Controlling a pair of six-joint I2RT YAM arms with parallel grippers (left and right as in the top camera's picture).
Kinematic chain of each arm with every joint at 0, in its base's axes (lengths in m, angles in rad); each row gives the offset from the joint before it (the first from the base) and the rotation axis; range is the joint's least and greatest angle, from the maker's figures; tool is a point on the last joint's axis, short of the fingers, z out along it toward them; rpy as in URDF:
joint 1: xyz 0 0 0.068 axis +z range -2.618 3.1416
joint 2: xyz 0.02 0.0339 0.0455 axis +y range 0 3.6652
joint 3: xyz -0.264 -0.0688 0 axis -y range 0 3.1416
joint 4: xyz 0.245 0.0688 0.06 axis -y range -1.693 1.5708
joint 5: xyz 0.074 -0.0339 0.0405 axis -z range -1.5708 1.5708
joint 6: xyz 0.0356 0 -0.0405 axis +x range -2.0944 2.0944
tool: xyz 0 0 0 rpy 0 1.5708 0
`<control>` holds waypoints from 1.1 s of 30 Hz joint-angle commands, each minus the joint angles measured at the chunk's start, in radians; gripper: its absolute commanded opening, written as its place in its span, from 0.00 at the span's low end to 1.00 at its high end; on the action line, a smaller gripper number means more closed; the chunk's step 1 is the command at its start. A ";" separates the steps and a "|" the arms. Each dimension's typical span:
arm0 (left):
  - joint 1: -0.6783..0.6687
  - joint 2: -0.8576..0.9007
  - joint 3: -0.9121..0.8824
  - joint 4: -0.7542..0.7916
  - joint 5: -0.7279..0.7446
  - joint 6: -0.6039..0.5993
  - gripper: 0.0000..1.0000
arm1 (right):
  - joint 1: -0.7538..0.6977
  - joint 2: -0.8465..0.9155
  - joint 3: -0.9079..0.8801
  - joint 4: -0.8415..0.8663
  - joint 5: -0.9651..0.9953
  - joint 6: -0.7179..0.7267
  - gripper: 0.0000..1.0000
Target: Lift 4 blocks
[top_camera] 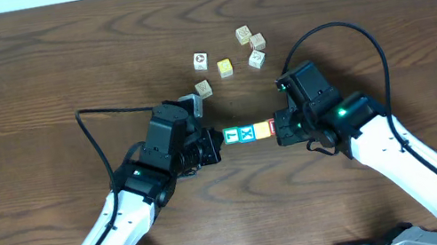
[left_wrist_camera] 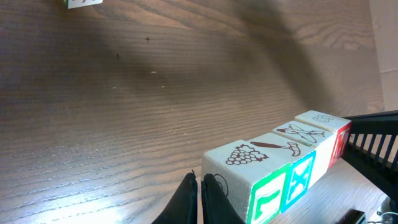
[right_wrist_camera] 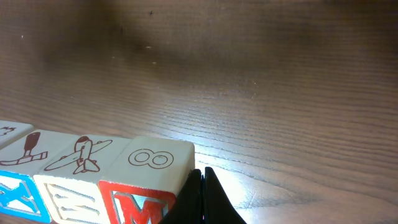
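The row of blocks (top_camera: 249, 132) is blocked at both ends: the left fingers (top_camera: 214, 144) and right fingers (top_camera: 280, 130), closed tight, press against it. Bare surface (top_camera: 257, 188) lies open on the near side, between the arms. On the far side, scattered cubes (top_camera: 227, 67) crowd the approach, the closest cube (top_camera: 204, 89) near the left wrist.

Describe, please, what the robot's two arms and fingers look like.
The left arm and right arm have white links, black wrist housings with small green lights, and a looping black cable each. The fingers are black and taper to slim tips.
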 commanded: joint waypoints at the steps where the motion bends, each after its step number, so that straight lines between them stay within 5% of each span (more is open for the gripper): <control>1: -0.048 0.007 0.063 0.035 0.153 0.013 0.07 | 0.075 0.013 0.040 0.029 -0.252 0.004 0.01; 33: -0.048 0.090 0.057 0.032 0.134 0.013 0.07 | 0.074 0.097 0.040 0.033 -0.229 0.004 0.01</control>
